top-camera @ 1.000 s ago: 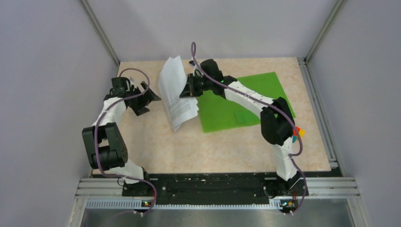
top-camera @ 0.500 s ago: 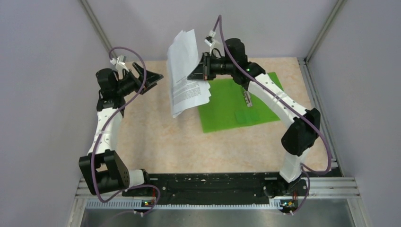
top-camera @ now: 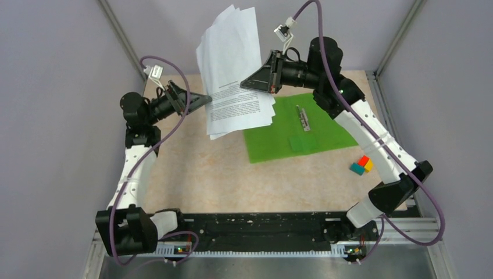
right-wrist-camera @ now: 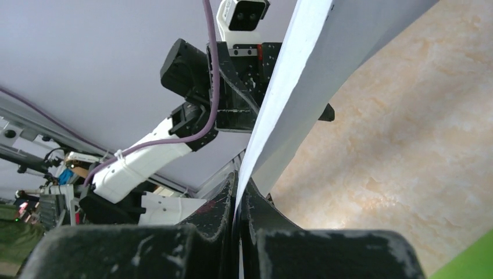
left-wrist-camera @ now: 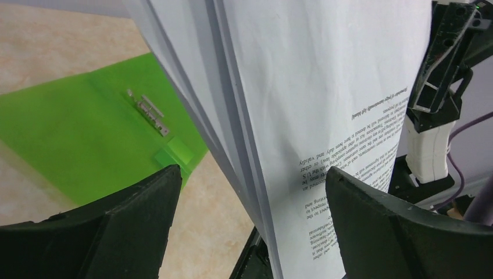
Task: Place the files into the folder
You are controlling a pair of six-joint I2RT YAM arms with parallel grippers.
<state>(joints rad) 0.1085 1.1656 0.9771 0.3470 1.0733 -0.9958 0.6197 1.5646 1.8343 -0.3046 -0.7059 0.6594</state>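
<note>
My right gripper [top-camera: 256, 80] is shut on the files [top-camera: 235, 70], a stack of white printed sheets held high above the table, hanging on edge. In the right wrist view the sheets' edge [right-wrist-camera: 273, 110] runs between the closed jaws of that gripper [right-wrist-camera: 239, 186]. My left gripper [top-camera: 203, 100] is open at the sheets' left edge; in the left wrist view the files [left-wrist-camera: 325, 104] hang between its spread jaws [left-wrist-camera: 253, 192]. The green folder [top-camera: 279, 136] lies open and flat on the table below, its metal clip [top-camera: 303, 118] showing. It also shows in the left wrist view [left-wrist-camera: 75, 139].
Small coloured blocks [top-camera: 362, 165] sit on the table right of the folder. Grey walls and aluminium posts enclose the marbled tabletop [top-camera: 232, 180]. A black rail [top-camera: 256, 224] runs along the near edge.
My right gripper has lifted the files from near the table up and to the right. My left arm has risen and brought its open gripper up to the sheets' left edge.
</note>
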